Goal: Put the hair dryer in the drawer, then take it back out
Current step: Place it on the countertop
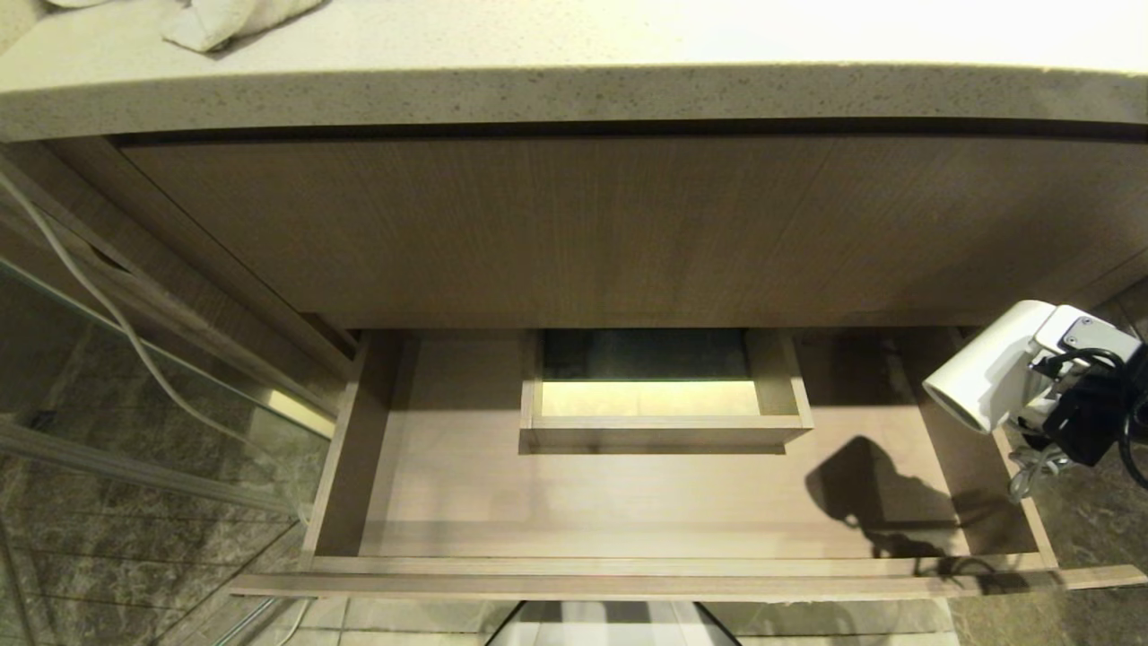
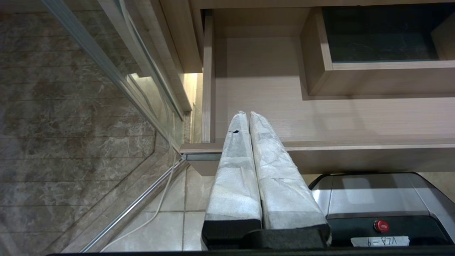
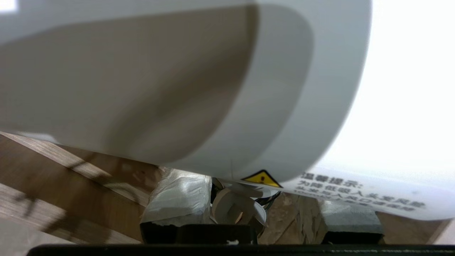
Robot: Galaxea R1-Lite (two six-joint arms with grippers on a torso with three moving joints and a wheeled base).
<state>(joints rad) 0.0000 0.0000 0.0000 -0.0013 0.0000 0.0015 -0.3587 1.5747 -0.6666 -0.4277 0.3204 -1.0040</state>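
Note:
The white hair dryer (image 1: 987, 368) hangs in the air at the right edge of the head view, over the right side wall of the open drawer (image 1: 628, 502), barrel pointing down-left. My right gripper (image 1: 1045, 395) is shut on it from the right, and its coiled cord (image 1: 1031, 471) dangles below. In the right wrist view the hair dryer (image 3: 213, 89) fills the picture, its yellow warning label (image 3: 262, 179) showing between the taped fingers (image 3: 177, 199). The drawer holds nothing. My left gripper (image 2: 247, 115) is parked shut by the drawer's front left corner (image 2: 199, 147).
A boxed cut-out (image 1: 664, 395) stands at the drawer's back middle. Above are a tall wood-grain panel (image 1: 574, 224) and a speckled countertop (image 1: 574, 90) with a white towel (image 1: 224, 22). A glass panel (image 1: 134, 431) and a white cable (image 1: 108, 305) are on the left. My base (image 2: 373, 199) sits under the drawer front.

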